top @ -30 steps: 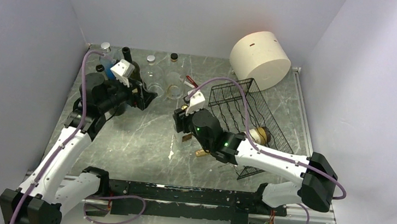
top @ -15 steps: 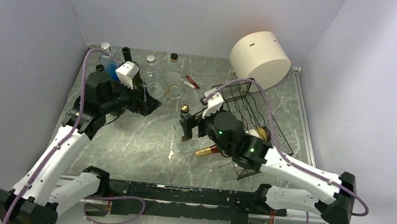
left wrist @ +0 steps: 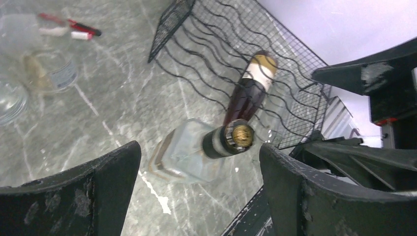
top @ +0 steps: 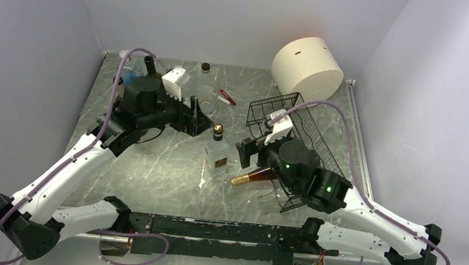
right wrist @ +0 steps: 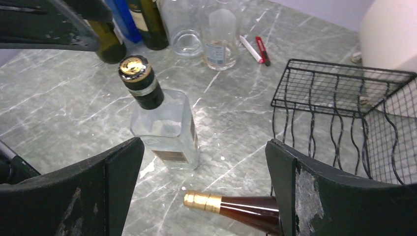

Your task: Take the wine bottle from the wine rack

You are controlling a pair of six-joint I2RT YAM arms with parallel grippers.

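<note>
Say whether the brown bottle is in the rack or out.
Partly in: the brown bottle lies with its body on the rack, gold-capped neck poking out over the table.

Obstacle: clear square bottle [top: 216,157] stood upright just beside the wine bottle [top: 255,175] neck.
Right side: wine rack [top: 266,111] mesh hemmed the bottle body.
Free passage: tabletop [top: 151,163] lay open near-left.

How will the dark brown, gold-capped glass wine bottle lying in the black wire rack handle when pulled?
The dark brown glass wine bottle is likely slippery: smooth, round glass. It lies on its side, so it probably rolls once out of the black wire rack.
</note>
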